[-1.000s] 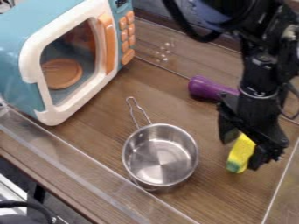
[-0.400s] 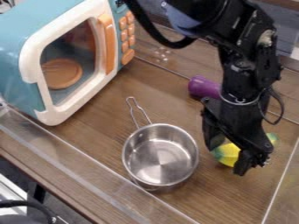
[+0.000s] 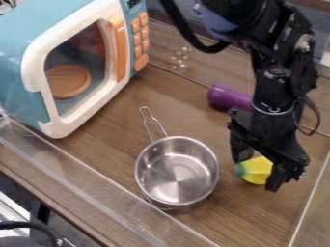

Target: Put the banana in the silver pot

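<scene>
One banana (image 3: 257, 172), yellow with a green tip, lies on the table (image 3: 103, 147) at 3 o'clock from the pot (image 3: 177, 176), near its rim but outside it. Its green tip points towards 9 o'clock, at the pot; its far end is hidden by the gripper (image 3: 256, 170). A second ago that tip pointed roughly towards 6 o'clock, so the banana has turned since then. The gripper has shifted too: compared with the middle view of the sequence, it stands slightly further towards 3 o'clock, and more of the yellow body shows between its dark fingers. The fingers are spread apart, one at about 11 o'clock of the banana and one at about 4 o'clock; no firm grip can be made out, and whether either finger touches the banana cannot be told.

Pot, handle (image 3: 153, 123) (at 11 o'clock of the bowl) and eggplant (image 3: 230, 97) (at 12 o'clock from the banana) match their earlier positions, as does the microwave (image 3: 41, 34) at 10 to 11 o'clock from the pot.

Meaning for the task: placement remains undone. The next move probably calls for closing across the banana's body, then lifting it over the rim towards 9 o'clock. Closing off-centre could roll the banana again.
</scene>
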`<state>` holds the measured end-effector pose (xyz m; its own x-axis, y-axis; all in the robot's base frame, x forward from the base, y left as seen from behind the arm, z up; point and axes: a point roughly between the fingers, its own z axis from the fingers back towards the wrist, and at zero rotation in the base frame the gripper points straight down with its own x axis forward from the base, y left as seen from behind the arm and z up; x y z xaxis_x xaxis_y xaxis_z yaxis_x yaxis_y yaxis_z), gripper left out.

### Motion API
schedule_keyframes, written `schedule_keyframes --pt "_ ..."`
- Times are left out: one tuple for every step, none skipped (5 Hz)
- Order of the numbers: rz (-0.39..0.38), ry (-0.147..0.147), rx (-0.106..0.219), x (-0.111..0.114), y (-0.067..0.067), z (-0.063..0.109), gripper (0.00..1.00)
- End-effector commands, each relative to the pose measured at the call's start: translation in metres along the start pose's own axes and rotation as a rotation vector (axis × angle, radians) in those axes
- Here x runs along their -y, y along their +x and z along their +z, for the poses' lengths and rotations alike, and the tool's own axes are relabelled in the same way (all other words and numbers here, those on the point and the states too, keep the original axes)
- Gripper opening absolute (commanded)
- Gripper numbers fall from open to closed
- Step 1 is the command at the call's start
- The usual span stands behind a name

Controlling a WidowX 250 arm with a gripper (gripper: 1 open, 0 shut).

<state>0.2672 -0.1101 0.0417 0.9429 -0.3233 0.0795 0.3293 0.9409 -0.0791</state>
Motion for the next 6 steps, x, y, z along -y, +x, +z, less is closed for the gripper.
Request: schedule_keyframes --pt "-0.006 -0.010 0.034 -0.004 0.012 -0.003 1.00" --pt "-0.015 -0.021 0.029 -0.006 0.013 -0.010 0.00" --pt "-0.010 -0.028 0.047 -0.011 0.003 0.014 0.00" --pt "0.060 -0.006 0.111 -0.022 -0.015 0.065 0.00" --pt "0.149 -0.002 0.104 -0.031 -0.051 0.097 0.00" --pt "0.171 -0.005 0.065 -0.030 -0.071 0.092 0.00"
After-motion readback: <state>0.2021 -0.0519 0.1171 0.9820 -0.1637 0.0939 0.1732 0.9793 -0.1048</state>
